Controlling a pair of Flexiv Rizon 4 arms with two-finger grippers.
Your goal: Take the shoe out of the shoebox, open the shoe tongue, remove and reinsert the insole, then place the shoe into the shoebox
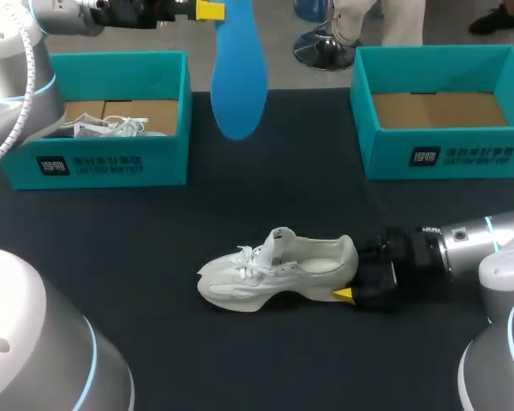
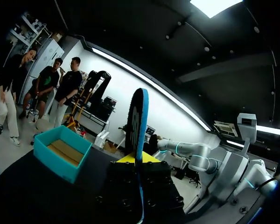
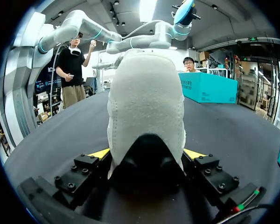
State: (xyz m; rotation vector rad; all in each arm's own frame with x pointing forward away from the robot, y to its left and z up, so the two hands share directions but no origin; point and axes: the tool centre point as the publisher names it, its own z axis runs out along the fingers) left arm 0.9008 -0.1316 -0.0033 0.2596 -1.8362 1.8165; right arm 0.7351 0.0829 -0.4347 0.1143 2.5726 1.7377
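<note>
A white shoe [image 1: 274, 274] stands upright on the black table, toe to the left. My right gripper [image 1: 353, 276] comes in low from the right, and its yellow-tipped fingers press the heel from both sides. In the right wrist view the heel [image 3: 147, 98] sits between the two fingers [image 3: 100, 153]. High over the table's far side, my left gripper [image 1: 207, 10] is shut on one end of a blue insole [image 1: 238, 77], which hangs downward. The left wrist view shows the insole [image 2: 140, 121] edge-on, rising from the left gripper [image 2: 137, 161].
A teal shoebox [image 1: 103, 158] at the back left holds another white shoe [image 1: 111, 128]. A second teal shoebox [image 1: 445, 154] at the back right shows a bare cardboard floor. The left box [image 3: 207, 88] lies beyond the shoe's toe in the right wrist view.
</note>
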